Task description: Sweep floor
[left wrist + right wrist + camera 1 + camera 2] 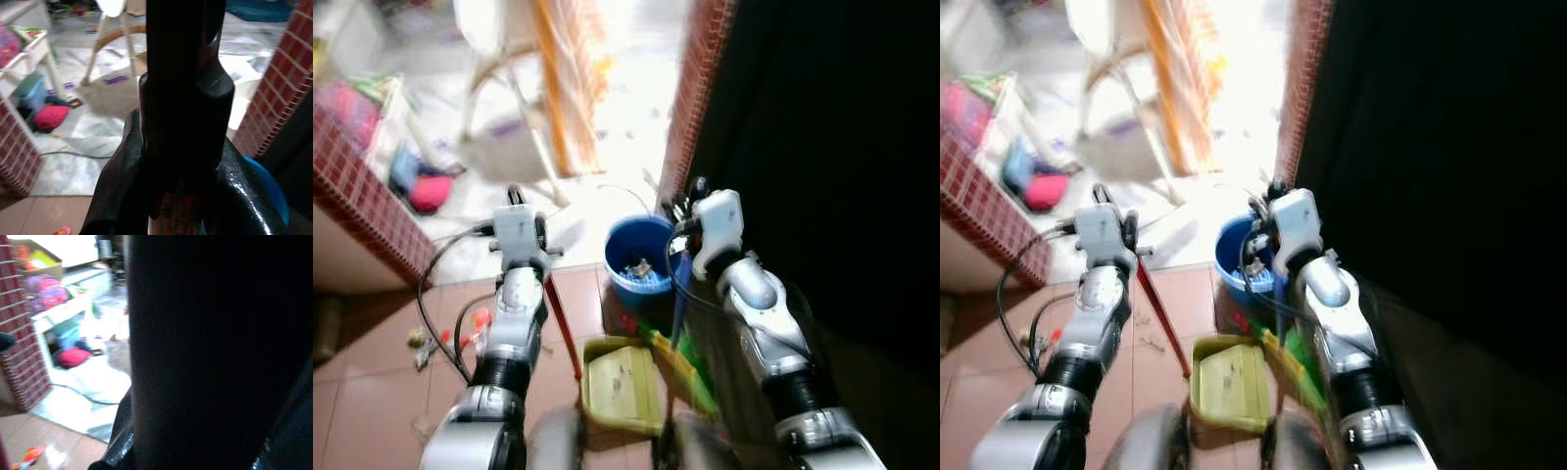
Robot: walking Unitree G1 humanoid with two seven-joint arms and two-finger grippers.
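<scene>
Gripping a thin red dustpan handle (pixel 562 328) with left gripper (pixel 516 201), fingers clamped on it, above yellow-green plastic dustpan (pixel 622 385). Holding dark blue broom handle (pixel 679 304) in right gripper (pixel 690 201) beside round blue plastic bucket (pixel 638 257); can't tell finger spread there.

There is one blue bucket (pixel 641 257). Just beside the bucket lies one yellow-green dustpan (pixel 622 384). One red stick (pixel 562 328) stands near the bucket too. One white chair (pixel 514 93) is beyond it.

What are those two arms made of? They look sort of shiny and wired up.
Both arms are rounded silver segments joined by black rings, each ending in a white wrist block. The left gripper and right gripper have long black fingers. Loose black cables loop alongside the arms.
</scene>
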